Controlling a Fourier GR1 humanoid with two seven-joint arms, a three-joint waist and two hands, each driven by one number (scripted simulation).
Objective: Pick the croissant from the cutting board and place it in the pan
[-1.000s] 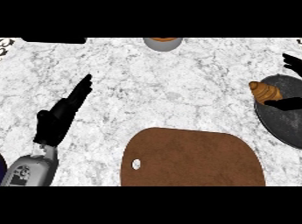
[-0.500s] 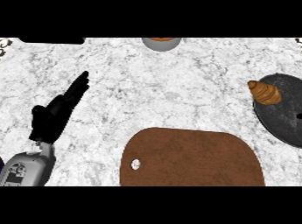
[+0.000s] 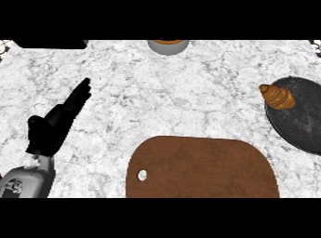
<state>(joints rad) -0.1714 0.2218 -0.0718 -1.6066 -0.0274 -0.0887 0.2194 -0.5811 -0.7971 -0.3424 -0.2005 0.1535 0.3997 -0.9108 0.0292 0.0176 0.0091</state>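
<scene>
Landmark for these notes: the brown cutting board [image 3: 203, 168], low in the head view, centre to right, with a small hanging hole near its left edge. Its top carries nothing that I can see.

Far left of the board, at the lower edge: a grey forearm [image 3: 25, 182] coming up from the bottom corner. On it, my left hand [image 3: 51, 126], black, fingers straight and stretched out, pointing up and to the right across the white marbled counter [image 3: 163, 97]. It grips nothing and sits well apart from the board, resting over bare counter.

Up and left of the board, at the far edge: a dark flat object [image 3: 50, 44], cut off by the frame; I cannot tell what it is.

Straight above the board, at the far edge of the counter: a grey round container [image 3: 167, 46] with something orange-brown inside, only partly in frame.

Right of the board and a little above it: the dark round pan [image 3: 307, 115], running out past the right edge of the view. The croissant [image 3: 277, 95] sits at the pan's upper left rim, golden brown, its pointed end overhanging the rim toward the counter. It is off the board and well apart from it.

I see no right hand anywhere in this view.
</scene>
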